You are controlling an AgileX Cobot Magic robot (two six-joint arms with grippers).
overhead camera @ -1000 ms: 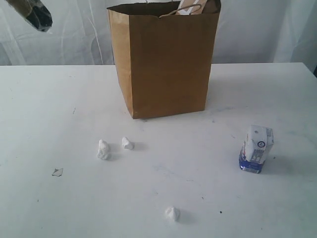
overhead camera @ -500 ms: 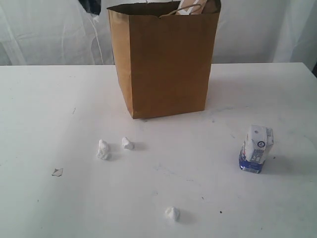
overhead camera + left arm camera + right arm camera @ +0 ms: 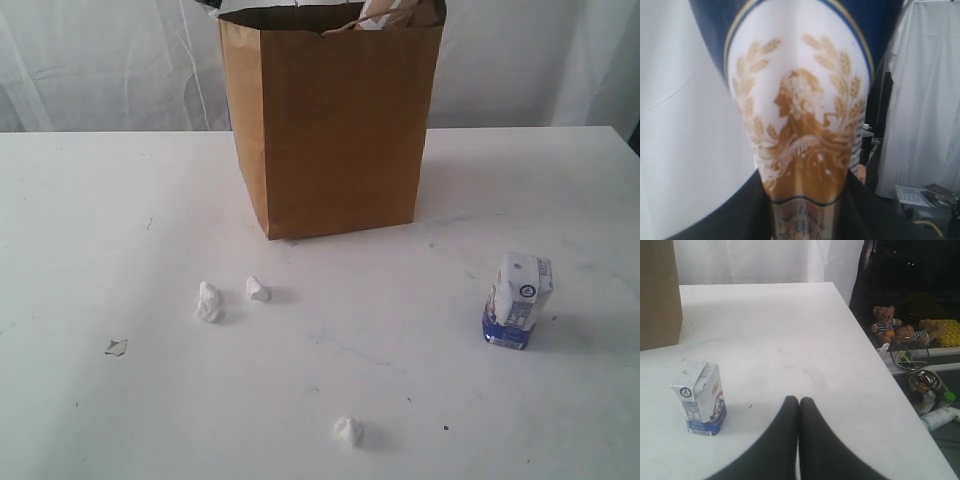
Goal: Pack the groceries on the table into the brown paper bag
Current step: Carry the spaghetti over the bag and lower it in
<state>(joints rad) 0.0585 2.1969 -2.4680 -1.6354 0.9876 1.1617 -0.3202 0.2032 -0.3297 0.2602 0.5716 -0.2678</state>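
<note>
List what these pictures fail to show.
Exterior view: the walls of the brown paper bag hide its contents; only tips show above the rim.
Exterior view: the top edge cuts off whatever hangs over the bag's left corner.
Left wrist view: the spaghetti packet fills the middle of the frame; its lower lettering is blurred.
Exterior and right wrist views: print on the small carton is too small to read.

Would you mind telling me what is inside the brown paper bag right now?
Above the brown paper bag rim, a twisted handle and the top of one pale package show. Everything lower is hidden by the bag's opaque walls.
</note>
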